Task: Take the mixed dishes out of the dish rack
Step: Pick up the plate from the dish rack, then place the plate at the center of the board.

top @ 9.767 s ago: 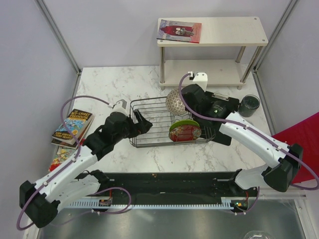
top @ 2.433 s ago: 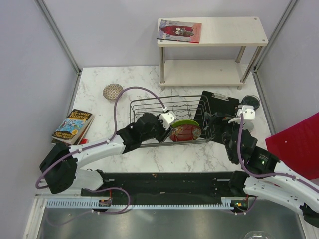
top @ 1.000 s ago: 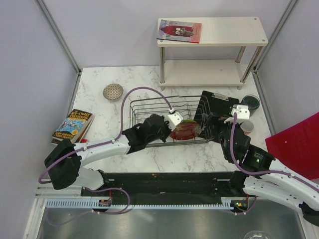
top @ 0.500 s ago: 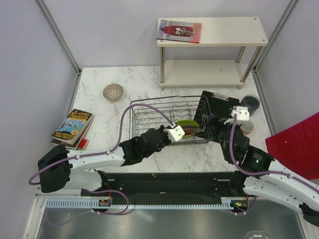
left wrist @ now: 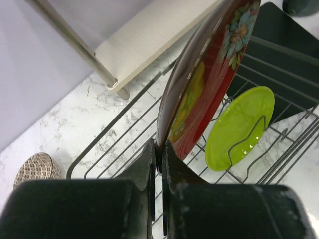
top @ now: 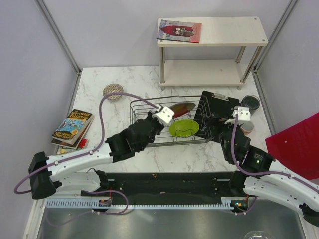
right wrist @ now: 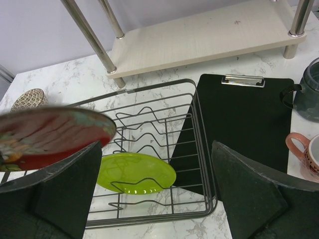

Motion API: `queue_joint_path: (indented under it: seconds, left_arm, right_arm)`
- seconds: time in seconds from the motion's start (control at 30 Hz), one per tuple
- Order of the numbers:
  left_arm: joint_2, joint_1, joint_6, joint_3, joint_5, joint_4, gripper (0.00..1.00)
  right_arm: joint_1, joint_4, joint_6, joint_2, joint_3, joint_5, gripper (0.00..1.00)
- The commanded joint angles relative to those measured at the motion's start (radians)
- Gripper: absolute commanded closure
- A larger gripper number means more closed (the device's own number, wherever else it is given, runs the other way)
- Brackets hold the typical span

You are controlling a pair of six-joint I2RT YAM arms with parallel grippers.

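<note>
1 dish in the air: left gripper [left wrist: 160, 154] pinches the red patterned dish [top: 182, 107] by its rim, above the dish rack [top: 133, 127]. It looks stiff, glossy and breakable (likely slippery), so grip the rim firmly. Lime-green round plate [top: 184, 128] sits in the rack. Right gripper [right wrist: 155, 149] is spread, holding nothing.

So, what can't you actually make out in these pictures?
- Right wrist view: red dish is blurred and cut off at the left edge; pink cup and dark cup are cut by the right edge.
- Top view: magazine on the shelf is too small to read.
</note>
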Motion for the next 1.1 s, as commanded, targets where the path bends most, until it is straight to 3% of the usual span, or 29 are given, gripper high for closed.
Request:
queue_joint_path:
  seconds: [0.0,0.23,0.4,0.6,0.83,1.07]
  left_arm:
    - [-0.048,0.095,-0.322,0.186,-0.05,-0.173,0.98]
    - [-0.123,0.468,-0.714,0.223,0.235,-0.38,0.98]
    - [-0.129,0.717,-0.99,0.211,0.344,-0.521,0.98]
    - [-0.131,1.036,-1.234,0.131,0.475,-0.546,0.98]
    - [-0.099,1.194,-1.377,0.012,0.518,-0.518,0.98]
    - [-0.016,1.222,-1.414,-0.107,0.63,-0.452,0.98]
  right_arm:
    - [0.002,0.002,0.025,-0.013,0.026,0.009,0.03]
    - [0.002,-0.017,0.046,-0.044,0.012,0.012,0.03]
    - [0.002,-0.021,0.063,-0.055,0.0,0.004,0.03]
    - [0.002,-0.026,0.082,-0.072,-0.025,-0.01,0.03]
    - [0.002,-0.05,0.092,-0.122,-0.046,-0.019,0.03]
    - [0.003,-0.058,0.098,-0.138,-0.065,-0.018,0.03]
